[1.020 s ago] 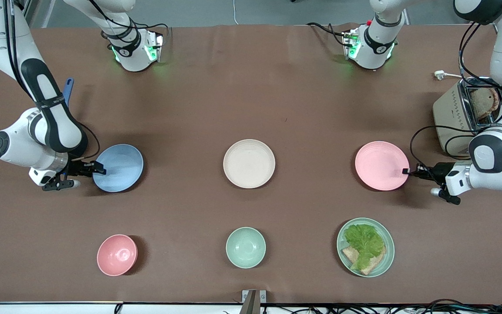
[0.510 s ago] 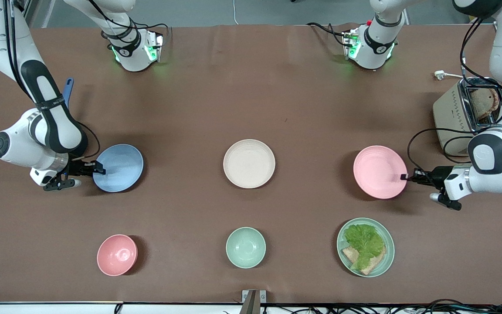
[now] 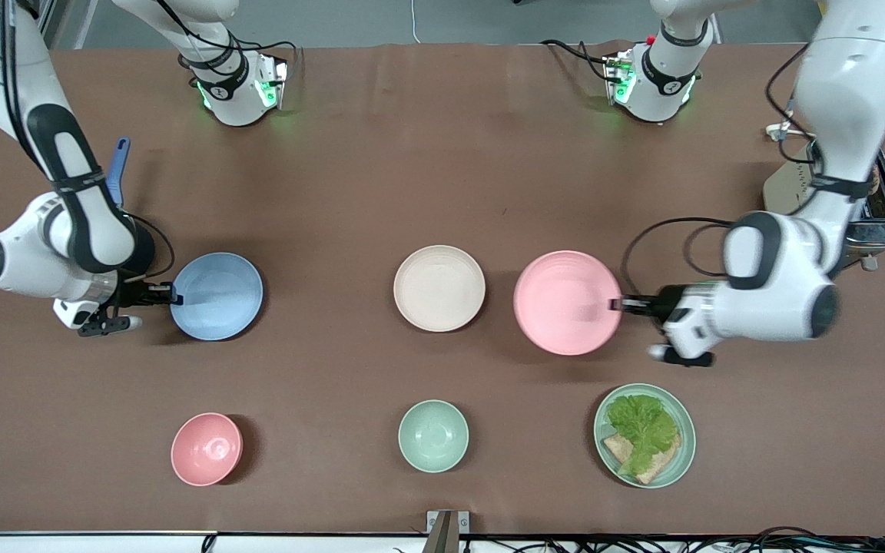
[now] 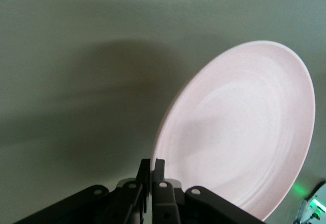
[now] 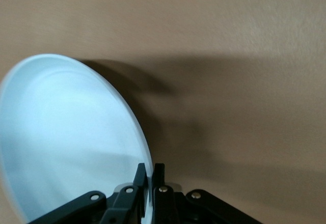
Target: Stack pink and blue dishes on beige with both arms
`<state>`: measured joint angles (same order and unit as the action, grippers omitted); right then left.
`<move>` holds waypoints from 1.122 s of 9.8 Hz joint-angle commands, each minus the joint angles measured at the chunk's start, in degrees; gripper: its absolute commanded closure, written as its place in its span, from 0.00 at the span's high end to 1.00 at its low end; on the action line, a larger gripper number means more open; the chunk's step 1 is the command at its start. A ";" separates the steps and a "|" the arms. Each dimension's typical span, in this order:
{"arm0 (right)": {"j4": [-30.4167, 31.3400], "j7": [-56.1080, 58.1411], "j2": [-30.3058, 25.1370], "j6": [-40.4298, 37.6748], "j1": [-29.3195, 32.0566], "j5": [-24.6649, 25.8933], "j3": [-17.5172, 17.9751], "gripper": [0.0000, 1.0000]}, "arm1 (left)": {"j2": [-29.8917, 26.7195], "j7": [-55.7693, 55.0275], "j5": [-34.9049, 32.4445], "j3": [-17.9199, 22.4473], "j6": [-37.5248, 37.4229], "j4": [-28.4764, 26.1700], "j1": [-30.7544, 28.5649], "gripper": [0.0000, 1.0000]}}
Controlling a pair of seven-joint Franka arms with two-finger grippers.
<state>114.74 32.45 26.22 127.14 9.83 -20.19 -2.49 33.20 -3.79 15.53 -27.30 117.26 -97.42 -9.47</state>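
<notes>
The pale pink plate (image 3: 565, 302) hangs above the table beside the beige plate (image 3: 439, 288), on the side toward the left arm's end. My left gripper (image 3: 616, 304) is shut on its rim; the left wrist view shows the pink plate (image 4: 244, 132) tilted, with the left gripper (image 4: 152, 164) pinching its edge. At the right arm's end is the light blue plate (image 3: 217, 296), my right gripper (image 3: 173, 295) closing on its rim. In the right wrist view the blue plate (image 5: 66, 137) stands tilted in the right gripper (image 5: 151, 170). The beige plate lies bare at the table's middle.
Nearer the front camera stand a small pink bowl (image 3: 206, 448), a pale green bowl (image 3: 433, 435) and a green plate with lettuce and bread (image 3: 644, 435). A toaster (image 3: 876, 207) sits at the left arm's end, partly hidden by that arm.
My left gripper has lifted the pink plate and carried it toward the beige plate. The blue plate has shifted slightly toward the middle as my right gripper closes on its rim.
</notes>
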 commanded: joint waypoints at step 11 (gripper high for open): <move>-22.82 -39.35 -5.30 -30.92 -3.06 -0.73 9.23 0.01 | 6.00 -30.84 -15.26 0.67 21.61 -4.45 22.56 0.00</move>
<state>89.96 -2.39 22.53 94.61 6.39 -20.28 3.88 38.16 -33.75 2.08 -27.12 137.51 -100.90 12.81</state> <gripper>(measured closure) 0.938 0.952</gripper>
